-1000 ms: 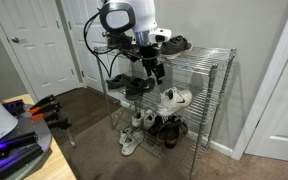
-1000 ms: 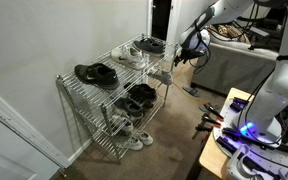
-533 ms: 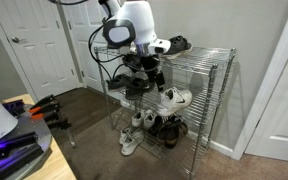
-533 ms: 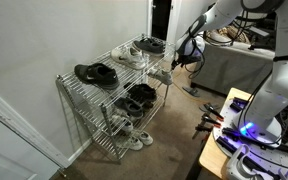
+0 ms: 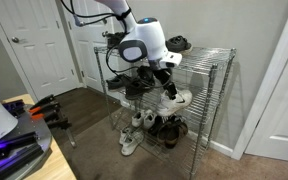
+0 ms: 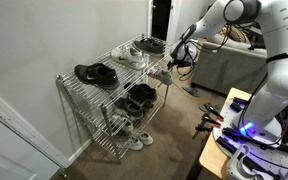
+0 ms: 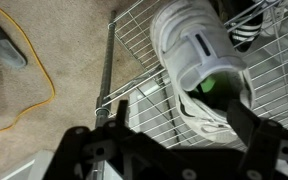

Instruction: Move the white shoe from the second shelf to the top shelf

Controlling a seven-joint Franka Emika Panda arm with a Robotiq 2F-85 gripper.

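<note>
Hovering gripper (image 7: pixel 169 138) near white shoe (image 7: pixel 192 50)

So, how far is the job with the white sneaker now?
Nothing looks done yet: the white low-top sneaker lies on the middle chrome wire shelf. In hand: the open gripper hovers close over it, not gripping. Left: grasp it, lift it, and set it on the top chrome wire shelf.

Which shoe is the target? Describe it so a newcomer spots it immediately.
Find the chrome wire rack against the wall, then its middle tier, the second shelf. In an exterior view the white shoe lies at that tier's right end, pale beside a black pair and larger than the small white shoes below.
</note>
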